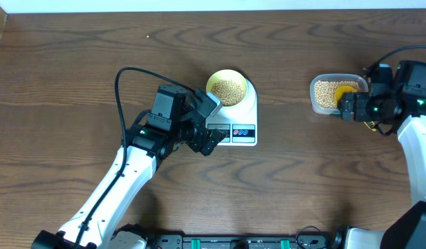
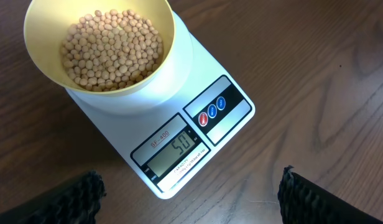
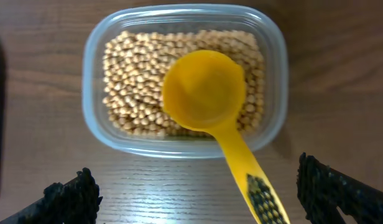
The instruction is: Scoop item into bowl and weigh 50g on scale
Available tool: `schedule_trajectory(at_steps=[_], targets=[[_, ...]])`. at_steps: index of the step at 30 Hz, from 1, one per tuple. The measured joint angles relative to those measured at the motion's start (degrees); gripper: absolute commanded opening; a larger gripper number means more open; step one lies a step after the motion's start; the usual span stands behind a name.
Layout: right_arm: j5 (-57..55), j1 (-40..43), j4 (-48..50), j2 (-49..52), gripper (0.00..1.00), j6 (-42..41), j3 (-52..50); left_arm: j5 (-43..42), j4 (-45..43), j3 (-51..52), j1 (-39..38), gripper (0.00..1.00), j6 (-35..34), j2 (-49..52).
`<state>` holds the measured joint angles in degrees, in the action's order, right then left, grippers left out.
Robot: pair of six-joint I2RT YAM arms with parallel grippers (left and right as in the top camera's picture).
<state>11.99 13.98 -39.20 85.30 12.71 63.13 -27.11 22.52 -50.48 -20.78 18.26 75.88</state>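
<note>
Bowl (image 2: 42, 34) of beans (image 2: 110, 46) stands on scale (image 2: 201, 71) at worktop (image 1: 75, 62) centre, display reading 50; left gripper (image 1: 216, 120) wide, empty, beside scale; right gripper (image 3: 194, 180) wide, empty, over scoop (image 3: 204, 90) lying in tub (image 3: 275, 74) near right edge.

1. The left gripper (image 1: 210, 124) is spread wide at the left edge of the scale (image 1: 246, 111).
2. Just past its upper finger, the bowl (image 1: 211, 83) of beans (image 1: 229, 88) sits on the scale.
3. The right gripper (image 1: 348, 105) hovers at the tub (image 1: 314, 93) edge, with a scoop (image 1: 345, 90) on the tub's beans just ahead.
</note>
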Motion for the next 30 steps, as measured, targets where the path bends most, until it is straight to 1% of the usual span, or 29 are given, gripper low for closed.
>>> schedule_trajectory(at_steps=[4, 9, 30], targets=[[0.0, -0.7, 2.2, 0.0, 0.99, 2.0, 0.0, 0.0, 0.0, 0.0, 0.0, 0.92, 0.0, 0.0], [0.0, -0.7, 2.4, 0.0, 0.99, 3.0, 0.0, 0.0, 0.0, 0.0, 0.0, 0.92, 0.0, 0.0], [0.0, -0.7, 2.4, 0.0, 0.99, 3.2, 0.0, 0.0, 0.0, 0.0, 0.0, 0.92, 0.0, 0.0]])
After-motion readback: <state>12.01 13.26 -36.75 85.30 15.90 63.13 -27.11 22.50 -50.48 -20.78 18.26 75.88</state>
